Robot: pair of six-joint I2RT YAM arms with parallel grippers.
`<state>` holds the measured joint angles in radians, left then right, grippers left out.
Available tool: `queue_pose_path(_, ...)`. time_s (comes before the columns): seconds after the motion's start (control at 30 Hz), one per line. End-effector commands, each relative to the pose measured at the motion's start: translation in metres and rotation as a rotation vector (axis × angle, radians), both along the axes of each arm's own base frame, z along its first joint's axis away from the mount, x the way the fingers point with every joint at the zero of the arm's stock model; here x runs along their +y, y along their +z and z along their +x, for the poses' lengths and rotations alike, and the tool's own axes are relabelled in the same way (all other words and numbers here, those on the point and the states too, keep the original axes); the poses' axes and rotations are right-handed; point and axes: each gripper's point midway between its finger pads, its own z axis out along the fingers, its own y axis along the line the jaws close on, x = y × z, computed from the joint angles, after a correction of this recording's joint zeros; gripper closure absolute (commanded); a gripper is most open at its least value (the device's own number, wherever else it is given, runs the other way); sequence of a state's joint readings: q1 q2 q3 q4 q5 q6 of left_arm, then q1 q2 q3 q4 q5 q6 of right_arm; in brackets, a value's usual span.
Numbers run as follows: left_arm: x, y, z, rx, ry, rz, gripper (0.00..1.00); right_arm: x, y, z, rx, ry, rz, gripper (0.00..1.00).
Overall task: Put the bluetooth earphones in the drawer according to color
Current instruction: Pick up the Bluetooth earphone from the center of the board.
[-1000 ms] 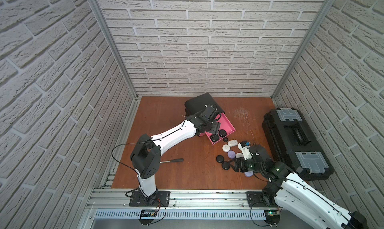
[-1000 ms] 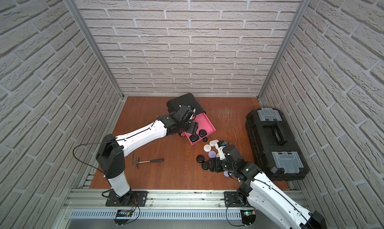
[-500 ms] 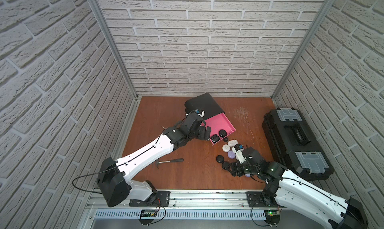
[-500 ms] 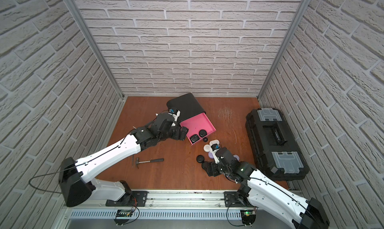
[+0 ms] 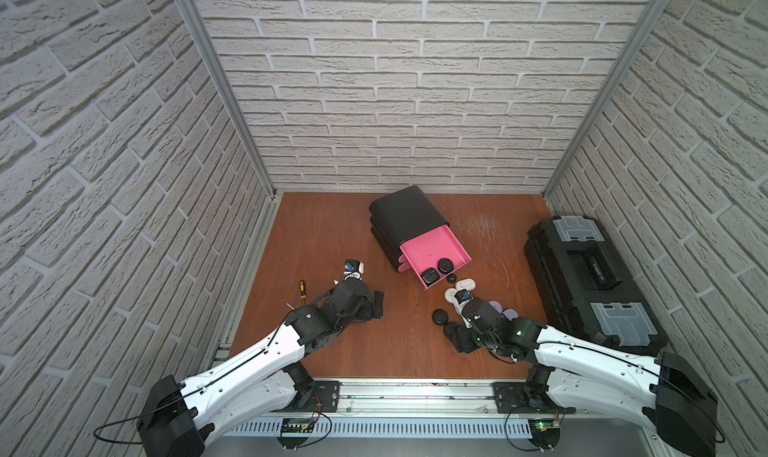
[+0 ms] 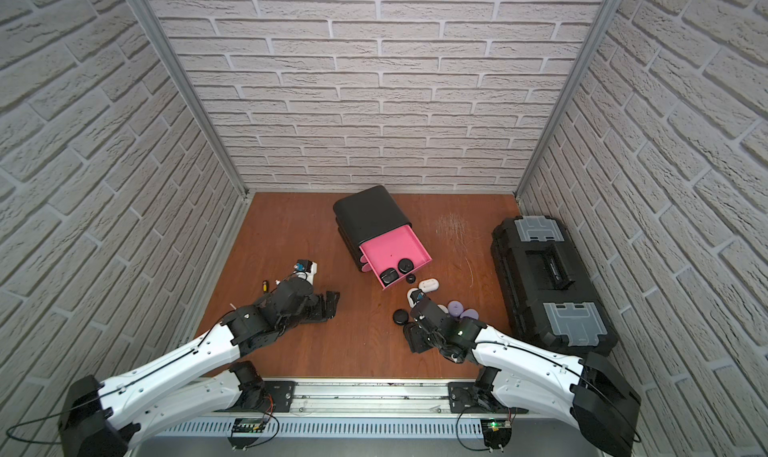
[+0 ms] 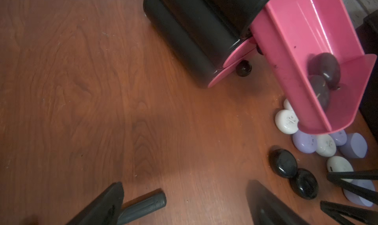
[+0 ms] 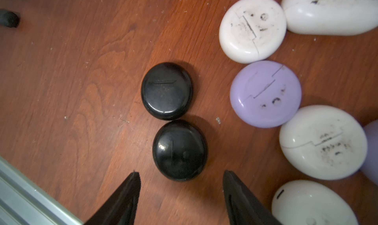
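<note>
The black drawer cabinet (image 5: 405, 218) has its top pink drawer (image 5: 434, 249) pulled out, with two black earphone cases (image 7: 325, 68) lying in it. Loose earphones lie on the table in front of it: two black (image 8: 166, 91), several white (image 8: 252, 28) and lavender (image 8: 266, 94). My right gripper (image 8: 182, 176) is open, its fingertips just short of the nearer black case (image 8: 180, 150) and not touching it. My left gripper (image 7: 186, 187) is wide open and empty over bare table, left of the cabinet (image 6: 370, 214).
A large black toolbox (image 5: 590, 276) fills the right side. A hammer handle (image 7: 143, 205) lies by my left gripper's finger. A small yellow-and-black screwdriver (image 5: 302, 288) lies at the left. The metal front rail (image 8: 30, 193) runs close to the black cases.
My left arm has drawn back from the pink drawer toward the front left and its gripper has opened wide. My right gripper has shifted toward the two loose black cases and narrowed slightly.
</note>
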<state>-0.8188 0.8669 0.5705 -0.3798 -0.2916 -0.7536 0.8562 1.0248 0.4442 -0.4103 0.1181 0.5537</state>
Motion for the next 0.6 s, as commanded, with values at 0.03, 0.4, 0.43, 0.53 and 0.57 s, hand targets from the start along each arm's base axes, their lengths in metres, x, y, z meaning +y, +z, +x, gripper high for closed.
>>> queue_pose_path(0.03,0.010,0.005,0.002,-0.034,0.060,-0.041,0.02,0.013,0.009,0.017,-0.061,-0.039,0.007,0.32)
queue_pose_path(0.4,0.012,-0.003,0.000,-0.021,0.061,-0.045,0.02,0.019,-0.005,0.017,-0.041,-0.040,-0.095,0.34)
queue_pose_path(0.43,0.012,-0.004,0.000,-0.020,0.061,-0.047,0.02,0.020,-0.005,0.016,-0.039,-0.040,-0.101,0.34)
queue_pose_path(0.53,0.012,-0.005,-0.001,-0.019,0.059,-0.048,0.02,0.019,-0.006,0.015,-0.036,-0.043,-0.121,0.34)
queue_pose_path(0.57,0.012,-0.005,-0.001,-0.019,0.059,-0.048,0.02,0.019,-0.007,0.014,-0.033,-0.044,-0.126,0.34)
